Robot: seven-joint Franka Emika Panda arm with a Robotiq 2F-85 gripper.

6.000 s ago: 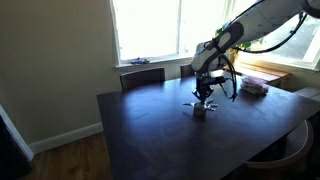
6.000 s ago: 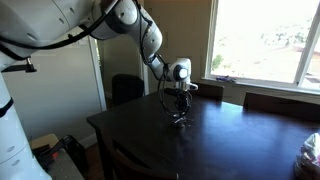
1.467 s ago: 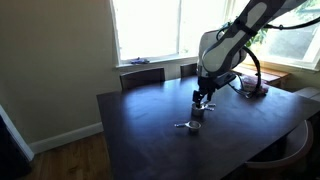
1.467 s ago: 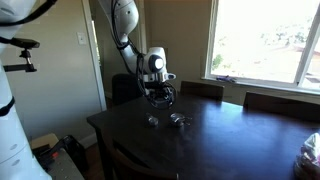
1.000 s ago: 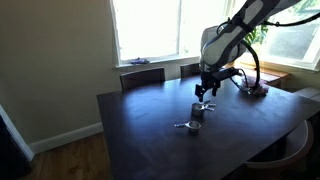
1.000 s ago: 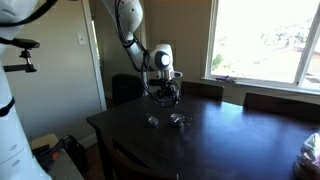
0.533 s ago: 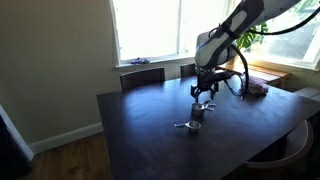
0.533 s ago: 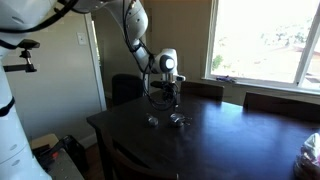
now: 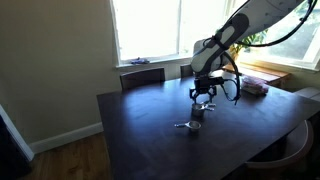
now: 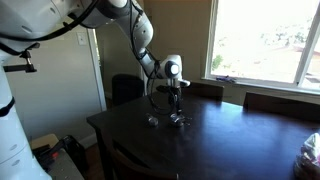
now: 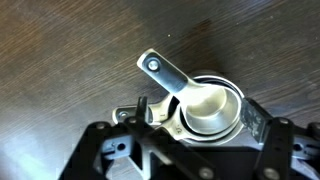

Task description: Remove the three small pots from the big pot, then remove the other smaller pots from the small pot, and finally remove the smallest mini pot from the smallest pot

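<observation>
Directly below the wide-spread pincer, big pot.

big pot — shiny silver, upright near the middle of the table; smaller pots nested inside, flat holed handle sticking out | small pot — silver, loose on the table, apart

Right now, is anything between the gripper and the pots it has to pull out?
Nothing visible does. The gripper hangs open right over the big pot; a loose small pot lies off to the side.
</observation>
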